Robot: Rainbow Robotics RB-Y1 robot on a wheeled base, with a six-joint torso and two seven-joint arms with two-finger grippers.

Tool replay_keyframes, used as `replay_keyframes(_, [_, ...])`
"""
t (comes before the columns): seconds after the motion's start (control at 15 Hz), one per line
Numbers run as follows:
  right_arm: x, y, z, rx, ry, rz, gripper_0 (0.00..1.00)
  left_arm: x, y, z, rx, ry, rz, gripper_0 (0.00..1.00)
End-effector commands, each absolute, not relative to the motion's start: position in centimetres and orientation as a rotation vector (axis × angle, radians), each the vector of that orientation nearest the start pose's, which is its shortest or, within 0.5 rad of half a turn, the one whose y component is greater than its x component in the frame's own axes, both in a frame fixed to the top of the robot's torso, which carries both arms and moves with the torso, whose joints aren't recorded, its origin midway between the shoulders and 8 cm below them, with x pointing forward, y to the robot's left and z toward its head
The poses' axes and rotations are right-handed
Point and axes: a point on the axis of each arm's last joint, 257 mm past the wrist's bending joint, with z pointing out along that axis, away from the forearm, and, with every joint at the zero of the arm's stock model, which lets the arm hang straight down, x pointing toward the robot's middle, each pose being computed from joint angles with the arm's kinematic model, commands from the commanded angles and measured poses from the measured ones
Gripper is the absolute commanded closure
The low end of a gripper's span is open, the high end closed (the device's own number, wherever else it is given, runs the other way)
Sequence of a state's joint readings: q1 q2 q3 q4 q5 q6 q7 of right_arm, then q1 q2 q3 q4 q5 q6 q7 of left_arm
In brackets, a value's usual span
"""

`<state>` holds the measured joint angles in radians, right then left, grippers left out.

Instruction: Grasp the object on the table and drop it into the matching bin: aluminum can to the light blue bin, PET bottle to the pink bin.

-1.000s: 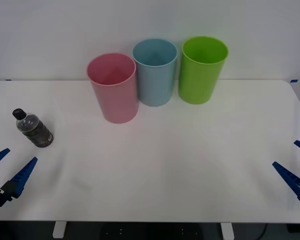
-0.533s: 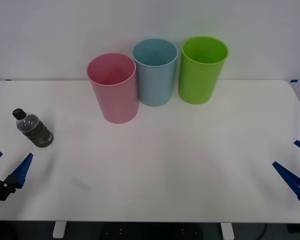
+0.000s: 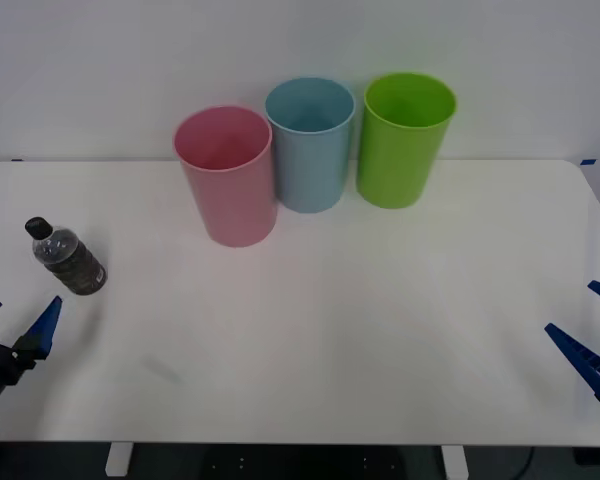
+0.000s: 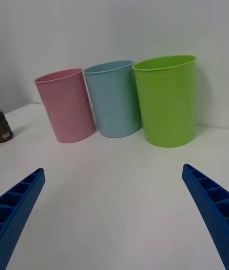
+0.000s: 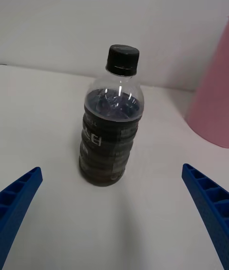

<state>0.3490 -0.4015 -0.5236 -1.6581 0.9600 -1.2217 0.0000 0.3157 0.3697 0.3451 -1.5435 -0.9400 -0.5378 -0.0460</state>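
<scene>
A small PET bottle (image 3: 67,259) with a black cap and dark lower body stands upright near the left edge of the white table (image 3: 340,330). My left gripper (image 3: 15,325) is open just in front of it, low over the table's left front corner. In the left wrist view the bottle (image 5: 111,126) stands straight ahead, between the blue fingers (image 5: 16,200). The pink bin (image 3: 227,177) and the light blue bin (image 3: 309,143) stand at the back centre. My right gripper (image 3: 590,330) is open at the table's right front edge.
A lime green bin (image 3: 404,137) stands to the right of the light blue one, near the back wall. In the right wrist view the three bins (image 4: 114,100) stand in a row far ahead. The table's middle and front are bare white surface.
My left gripper has shifted left and come down a little, lining up with the bottle. The bottle, the bins and the right gripper have not moved.
</scene>
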Motion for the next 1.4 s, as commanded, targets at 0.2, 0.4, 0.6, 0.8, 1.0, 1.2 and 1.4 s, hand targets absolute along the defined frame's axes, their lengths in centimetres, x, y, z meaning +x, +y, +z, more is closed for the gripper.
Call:
replay_keyframes(0.2, [34.2,-33.0,-16.9,-0.465,1.441,0.567,0.00,44.9,43.1,-26.7,-0.080,1.649,-0.185,0.00])
replay_keyframes(0.4, [34.2,-33.0,-16.9,-0.465,1.441,0.567,0.00,46.5,42.7,-26.4,-0.053,1.647,-0.175,0.00])
replay_keyframes(0.6, [34.2,-33.0,-16.9,-0.465,1.441,0.567,0.00,47.6,42.1,-26.4,-0.048,1.647,-0.173,0.00])
replay_keyframes(0.8, [34.2,-33.0,-16.9,-0.465,1.441,0.567,0.00,49.1,41.4,-26.6,-0.042,1.648,-0.176,0.00])
replay_keyframes(1.0, [34.2,-33.0,-16.9,-0.465,1.441,0.567,0.00,50.8,41.4,-26.8,-0.033,1.656,-0.163,0.00])
replay_keyframes(1.2, [34.2,-33.0,-16.9,-0.465,1.441,0.567,0.00,52.4,41.7,-27.0,-0.019,1.667,-0.140,0.00])
replay_keyframes(1.4, [34.2,-33.0,-16.9,-0.465,1.441,0.567,0.00,53.7,41.7,-26.7,-0.012,1.666,-0.127,0.00])
